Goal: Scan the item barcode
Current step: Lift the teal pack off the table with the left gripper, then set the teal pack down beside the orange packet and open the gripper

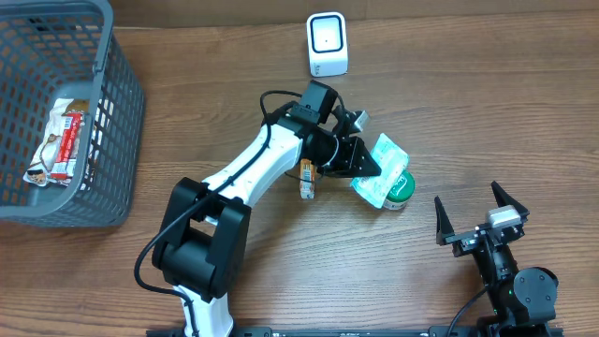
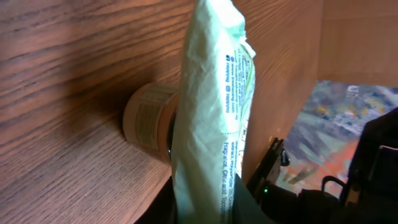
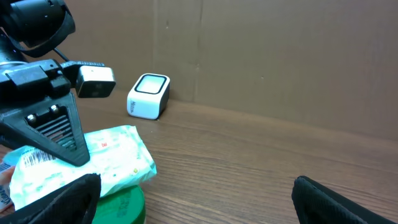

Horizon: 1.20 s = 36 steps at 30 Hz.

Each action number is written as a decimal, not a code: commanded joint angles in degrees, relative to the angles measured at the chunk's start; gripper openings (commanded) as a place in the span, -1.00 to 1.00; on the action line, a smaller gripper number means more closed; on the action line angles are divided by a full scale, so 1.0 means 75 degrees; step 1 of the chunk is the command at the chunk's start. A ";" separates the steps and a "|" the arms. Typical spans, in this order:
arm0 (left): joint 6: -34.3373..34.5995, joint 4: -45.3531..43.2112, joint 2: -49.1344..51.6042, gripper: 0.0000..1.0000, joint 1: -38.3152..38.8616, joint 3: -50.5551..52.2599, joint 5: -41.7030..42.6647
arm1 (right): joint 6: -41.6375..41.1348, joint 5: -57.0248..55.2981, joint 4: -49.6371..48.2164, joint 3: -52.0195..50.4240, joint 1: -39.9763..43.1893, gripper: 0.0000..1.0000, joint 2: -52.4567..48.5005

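Note:
The item is a pale green wipes packet (image 1: 386, 168) (image 2: 211, 112) (image 3: 106, 158) with my left gripper (image 1: 367, 166) (image 2: 202, 208) shut on its end, a dark finger on either side. It is held edge-up over a green-lidded jar (image 1: 402, 191) (image 2: 146, 121) (image 3: 121, 208) that lies on the table. A barcode (image 3: 32, 160) shows on the packet's face in the right wrist view. The white scanner (image 1: 328, 44) (image 3: 149, 95) stands at the back, apart from the packet. My right gripper (image 1: 478, 223) (image 3: 199, 202) sits open near the front right edge, holding nothing.
A grey plastic basket (image 1: 117, 140) at the far left holds a red-and-white snack pack (image 1: 61, 145). A small orange bottle (image 1: 306, 182) lies beside the left arm's wrist. Cardboard walls stand behind the scanner.

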<state>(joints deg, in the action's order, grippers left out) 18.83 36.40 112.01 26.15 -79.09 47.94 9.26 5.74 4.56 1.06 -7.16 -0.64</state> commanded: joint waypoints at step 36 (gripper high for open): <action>0.1568 0.0373 -0.0041 -0.92 -0.0041 0.0029 -0.3448 | 0.0029 -0.0009 -0.0023 -0.0079 0.0020 1.00 0.0055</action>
<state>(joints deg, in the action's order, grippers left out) 25.21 39.38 112.01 23.90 -79.09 31.77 9.26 5.74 4.56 1.06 -7.16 -0.62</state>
